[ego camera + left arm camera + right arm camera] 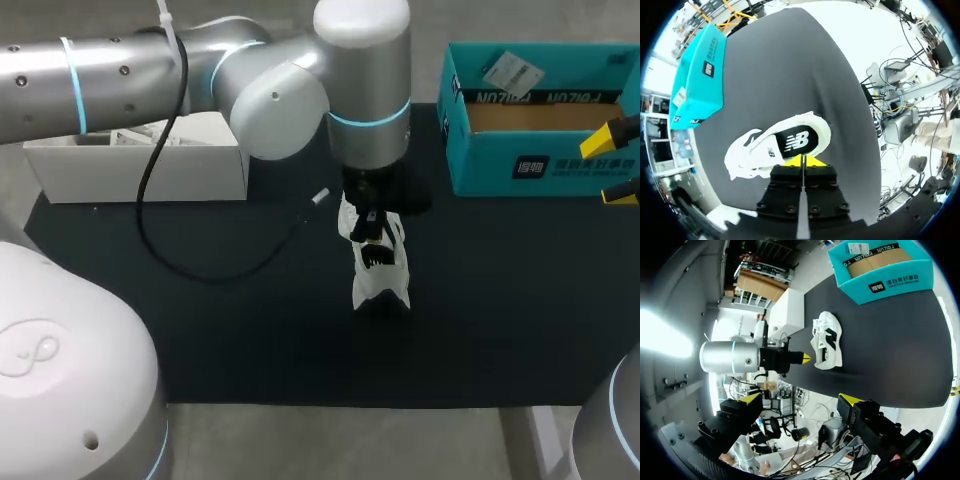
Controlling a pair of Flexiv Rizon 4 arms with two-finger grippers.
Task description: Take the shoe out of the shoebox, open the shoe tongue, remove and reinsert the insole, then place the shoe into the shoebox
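Only brown lining (530, 117) shows in the shoebox (540, 168); shoe (380, 272) outside; left end effector (803, 161) closed, right end effector (800, 398) open.

- In the head view, my left arm (250, 70) covers most of the left tool (803, 161) and the far end of the shoe (380, 270). I cannot confirm contact between them there.
- In the left wrist view, the left tool's black fingers show along with the yellow tips.
- The shoe's opening faces the left wrist camera, so I can see the tongue and the insole.
- The head view's right edge cuts off the shoebox (540, 165). Its near wall hides part of its floor.
- Only two yellow tips of the right tool (612, 165) show at that edge.
- The white box (150, 170) sits partly behind my left arm.
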